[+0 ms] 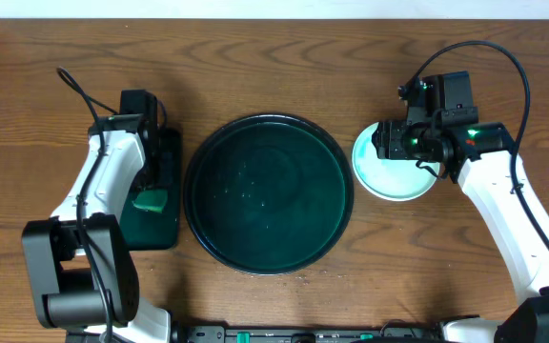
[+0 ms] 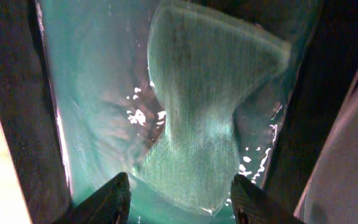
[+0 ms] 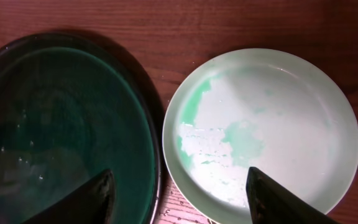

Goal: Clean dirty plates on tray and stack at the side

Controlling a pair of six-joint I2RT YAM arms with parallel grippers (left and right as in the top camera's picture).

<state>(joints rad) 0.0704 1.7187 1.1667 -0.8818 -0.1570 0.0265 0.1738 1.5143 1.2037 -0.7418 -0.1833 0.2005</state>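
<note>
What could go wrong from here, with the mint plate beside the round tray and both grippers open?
1. The plate beside the round tray shows green smears and wet streaks; left so, it may count as stacked dirty.
2. The open right gripper hangs over the plate's edge next to the tray rim; a descent there might knock the plate against the tray.

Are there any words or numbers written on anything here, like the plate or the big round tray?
None: no words, numbers, labels or signs can be read in any view.
The plate: blank, only green smears.
The big round tray: blank, only a few wet specks.
The sponge: blank.
The table: bare wood grain, no writing.
</note>
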